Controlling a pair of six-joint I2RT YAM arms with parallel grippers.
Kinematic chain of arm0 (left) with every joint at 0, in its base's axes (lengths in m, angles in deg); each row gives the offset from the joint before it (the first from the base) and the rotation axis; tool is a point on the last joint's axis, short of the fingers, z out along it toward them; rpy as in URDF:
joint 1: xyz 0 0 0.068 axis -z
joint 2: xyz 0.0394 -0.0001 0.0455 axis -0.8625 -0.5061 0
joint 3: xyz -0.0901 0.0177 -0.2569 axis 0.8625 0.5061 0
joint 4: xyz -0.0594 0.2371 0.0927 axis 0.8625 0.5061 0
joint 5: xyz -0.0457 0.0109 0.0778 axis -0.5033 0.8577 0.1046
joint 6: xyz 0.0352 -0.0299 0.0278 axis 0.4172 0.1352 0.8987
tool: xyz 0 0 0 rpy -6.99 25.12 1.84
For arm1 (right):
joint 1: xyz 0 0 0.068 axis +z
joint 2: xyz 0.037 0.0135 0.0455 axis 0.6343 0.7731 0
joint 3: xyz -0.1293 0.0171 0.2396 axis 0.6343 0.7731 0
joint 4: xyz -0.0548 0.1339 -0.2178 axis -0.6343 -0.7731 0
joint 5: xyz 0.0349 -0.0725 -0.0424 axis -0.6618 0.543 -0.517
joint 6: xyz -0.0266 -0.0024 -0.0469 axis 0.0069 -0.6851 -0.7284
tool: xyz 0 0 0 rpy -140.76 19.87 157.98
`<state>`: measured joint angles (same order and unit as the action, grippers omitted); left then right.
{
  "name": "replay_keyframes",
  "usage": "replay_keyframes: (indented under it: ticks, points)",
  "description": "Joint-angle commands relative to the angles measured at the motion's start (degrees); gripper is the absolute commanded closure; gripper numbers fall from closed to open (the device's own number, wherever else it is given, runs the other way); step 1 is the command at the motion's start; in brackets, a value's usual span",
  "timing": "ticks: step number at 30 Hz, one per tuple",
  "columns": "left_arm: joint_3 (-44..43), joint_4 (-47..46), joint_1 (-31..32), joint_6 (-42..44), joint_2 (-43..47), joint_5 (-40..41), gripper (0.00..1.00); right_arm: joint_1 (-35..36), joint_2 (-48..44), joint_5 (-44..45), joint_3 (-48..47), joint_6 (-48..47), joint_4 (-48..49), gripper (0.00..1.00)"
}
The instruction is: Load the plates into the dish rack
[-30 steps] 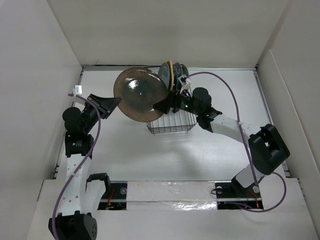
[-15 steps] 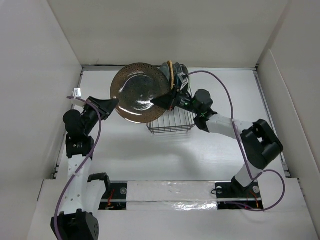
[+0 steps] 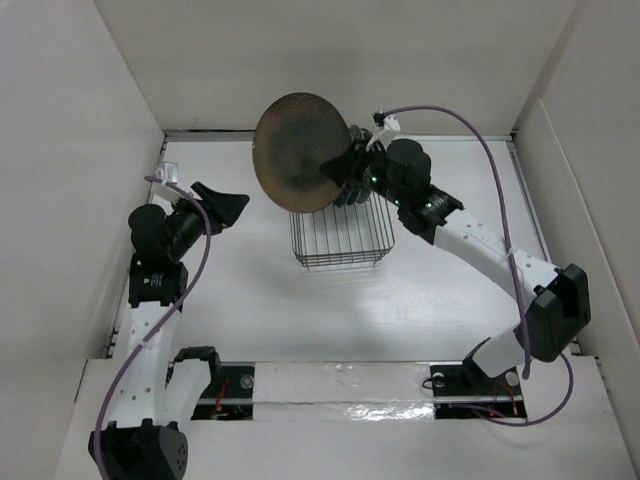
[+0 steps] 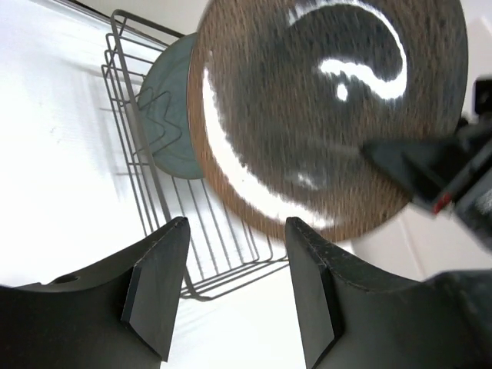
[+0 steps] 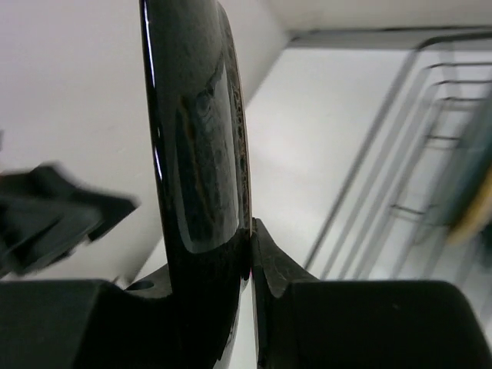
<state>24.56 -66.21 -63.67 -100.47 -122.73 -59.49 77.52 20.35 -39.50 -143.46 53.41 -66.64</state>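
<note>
A glossy brown plate [image 3: 298,150] hangs on edge above the back left of the black wire dish rack [image 3: 340,262]. My right gripper [image 3: 336,172] is shut on its right rim; the right wrist view shows the plate [image 5: 192,138] pinched edge-on in the gripper [image 5: 247,231]. My left gripper [image 3: 232,204] stands open to the left of the plate, apart from it. In the left wrist view the open gripper [image 4: 236,224] faces the plate [image 4: 330,115] and the rack [image 4: 127,100], where a grey-teal plate [image 4: 173,115] stands upright.
White walls close in the table on the left, back and right. A purple cable [image 3: 470,125] loops over the right arm. In the right wrist view, blurred plates [image 5: 475,177] stand in the rack at the right edge.
The left gripper opened, let go of the brown plate and stayed about where it was. The right gripper closed on the plate's rim and carried it up and toward the back, turning it on edge.
</note>
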Motion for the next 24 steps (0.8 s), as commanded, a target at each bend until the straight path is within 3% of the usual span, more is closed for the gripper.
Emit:
replay_keyframes:
  ticks: [1, 3, 10, 15, 24]
  points:
    - [-3.32, 3.15, 3.1, 7.0, 2.29, 4.84, 0.5, -0.63, -0.2, 17.28, -10.3, -4.99, -4.66, 1.0]
    - [-2.97, 4.57, 7.57, 10.17, 3.35, 7.66, 0.5, -0.1, 2.25, 24.99, -15.82, -7.44, -8.54, 1.0]
    - [-2.27, 10.46, 18.65, 18.26, 5.37, 19.87, 0.51, 1.04, 9.72, 38.83, -25.15, -8.77, -19.79, 1.0]
    - [1.16, 9.24, 20.86, 19.85, 7.47, 22.18, 0.51, 3.06, 15.79, 46.29, -32.54, -9.56, -24.37, 1.0]
    - [0.2, 11.6, 27.19, 22.04, 8.53, 25.6, 0.51, 5.52, 29.85, 51.48, -48.45, -11.84, -31.4, 1.0]
